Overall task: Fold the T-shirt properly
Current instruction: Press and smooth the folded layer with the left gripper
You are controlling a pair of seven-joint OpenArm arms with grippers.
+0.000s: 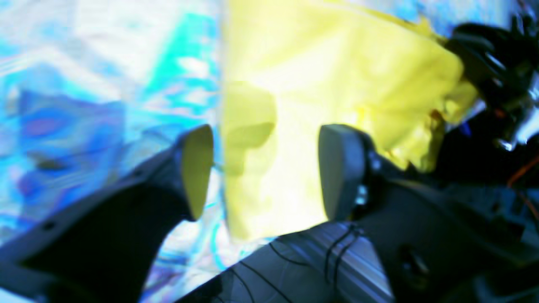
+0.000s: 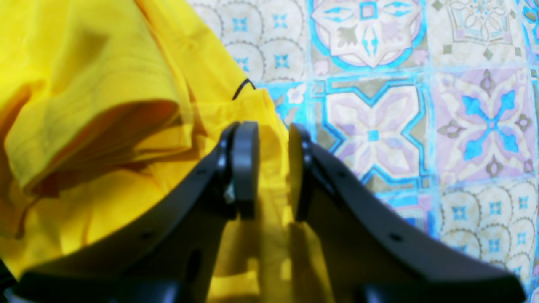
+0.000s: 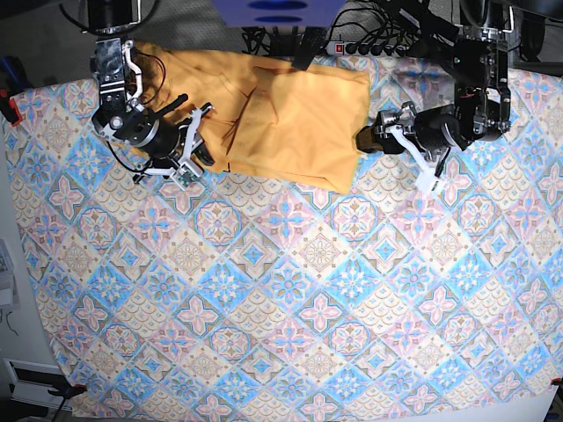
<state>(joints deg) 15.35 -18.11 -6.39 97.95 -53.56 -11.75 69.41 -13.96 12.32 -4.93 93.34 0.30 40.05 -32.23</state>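
Note:
The yellow-orange T-shirt (image 3: pixel 281 114) lies partly folded at the back of the patterned tablecloth (image 3: pixel 290 290). My left gripper (image 3: pixel 374 136) is at the shirt's right edge. In the left wrist view it (image 1: pixel 269 168) is wide open, with the shirt's edge (image 1: pixel 320 63) lying between and beyond the fingers. My right gripper (image 3: pixel 198 142) is at the shirt's lower left edge. In the right wrist view it (image 2: pixel 271 168) has its jaws a narrow gap apart over the rumpled fabric (image 2: pixel 84 84), with a sleeve opening to the left; it grips nothing that I can see.
A power strip and cables (image 3: pixel 352 44) lie behind the shirt at the table's back edge. A red clamp (image 3: pixel 9 110) holds the cloth at the left edge. A thin black wire (image 2: pixel 243 87) lies on the fabric near the right gripper.

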